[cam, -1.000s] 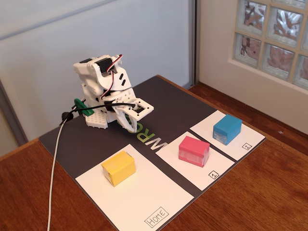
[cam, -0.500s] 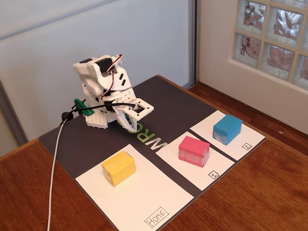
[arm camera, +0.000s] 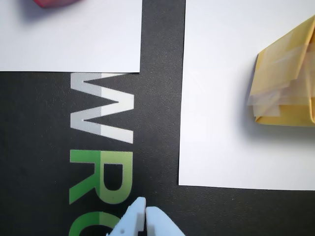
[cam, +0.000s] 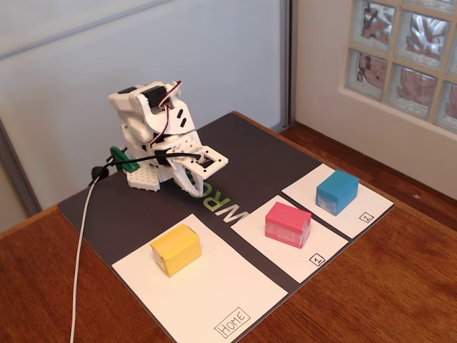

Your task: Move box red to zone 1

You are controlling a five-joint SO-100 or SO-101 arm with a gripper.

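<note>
End effector: the white end effector hung folded close to the arm's base, low over the dark mat; in the wrist view its two tips met, gripping nothing.
Red box: the red box sat on the white sheet marked "1", well apart from the end effector.
Yellow box: the yellow box rested on the sheet marked "HOME".
Blue box: the blue box stood on the sheet marked "2".
Tabletop: a brown wooden tabletop carried the mat.
</note>
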